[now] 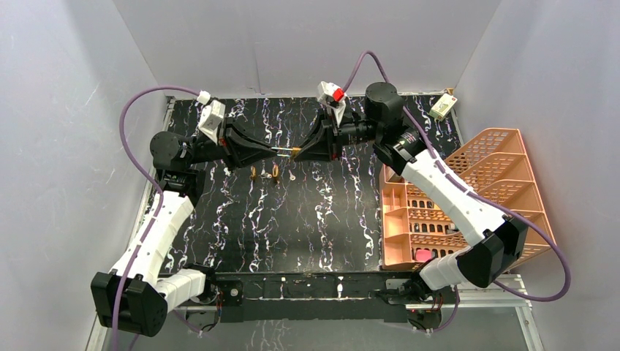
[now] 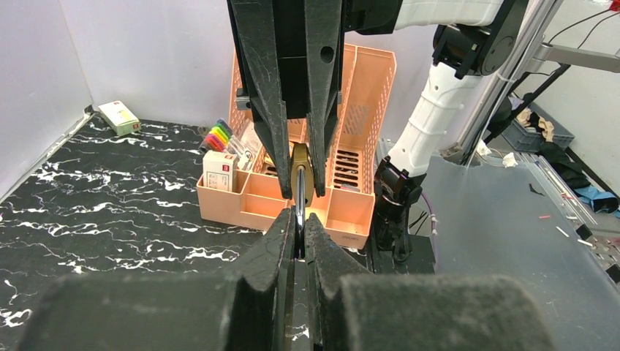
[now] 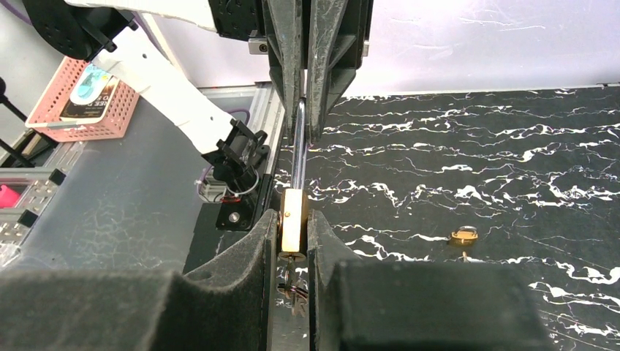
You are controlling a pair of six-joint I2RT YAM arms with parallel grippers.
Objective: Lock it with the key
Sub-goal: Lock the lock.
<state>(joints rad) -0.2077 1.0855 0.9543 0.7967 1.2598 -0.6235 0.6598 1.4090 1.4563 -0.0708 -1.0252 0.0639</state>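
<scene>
A: Checking the line between the two hands first. Where does the padlock (image 2: 300, 170) sit?

B: In mid-air over the far middle of the worktop (image 1: 329, 219), resting on nothing. The right hand (image 3: 293, 223) clamps it by its flat sides, jaws narrow around the brass body.

A: And the left hand (image 2: 298, 223)?

B: Pinched almost flat on a thin bright strip seen edge-on. I read that strip as the key (image 3: 299, 153). Its curved end is hidden between the pads, so that is a judgement.

A: Which way does it lie?

B: Its long axis runs straight from the left hand to the right hand, roughly level, crossing the worktop left to right. The far end meets the face of the padlock that is turned toward the left hand. I can't tell how deep it sits, because the brass edge hides the join.

A: So the coming move turns on what?

B: Probably a push of the shackle into the body along that same axis, with the right hand bracing the body. The hands stand tip to tip, so neither is nearer. The left has the shackle; the key is at the padlock's other end. Any tilt off the shared line would likely bind the shackle.

A: Anything else nearby?

B: A few small brass pieces (image 1: 275, 173) lie loose on the worktop just on the base side of the hands, apart from both.
</scene>
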